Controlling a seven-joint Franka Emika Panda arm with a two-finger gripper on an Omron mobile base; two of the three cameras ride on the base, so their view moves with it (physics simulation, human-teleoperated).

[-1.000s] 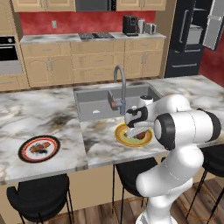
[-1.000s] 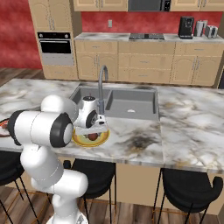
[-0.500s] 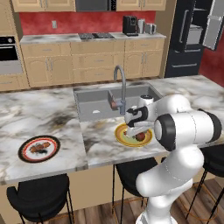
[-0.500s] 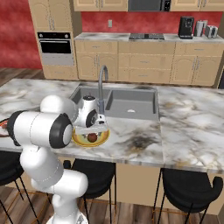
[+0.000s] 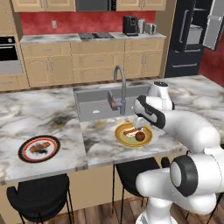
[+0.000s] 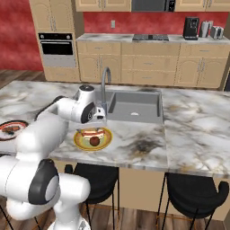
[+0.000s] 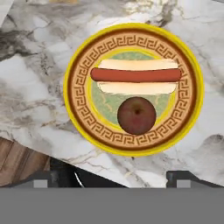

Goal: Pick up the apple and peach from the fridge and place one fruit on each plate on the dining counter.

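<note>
The apple (image 7: 136,115), small and dark red, lies on the yellow-orange rimmed plate (image 7: 74,87) beside a hot dog (image 7: 135,75). That plate (image 5: 120,133) sits on the dining counter (image 5: 43,118) just in front of the sink. My gripper (image 7: 113,179) hangs open a little above the plate, its fingertips (image 7: 41,180) spread wide with nothing between them. From the side, the gripper (image 5: 139,123) is over the plate's far edge and the apple (image 5: 140,136) lies free below it. The brown-red rimmed plate (image 5: 38,148) lies far left. The fridge (image 5: 192,35) stands open at the back right. The peach is out of view.
The steel sink (image 5: 96,103) and arched tap (image 5: 120,83) are right behind the yellow plate. Black stools (image 5: 39,199) stand under the counter's near edge. The brown-red plate (image 6: 9,129) carries some brownish food. Bare marble stretches to the right (image 6: 193,126).
The arm's elbow has dropped and drawn back towards the base. The hand stays over the yellow-rimmed plate, and the apple lies in the same spot on it.
</note>
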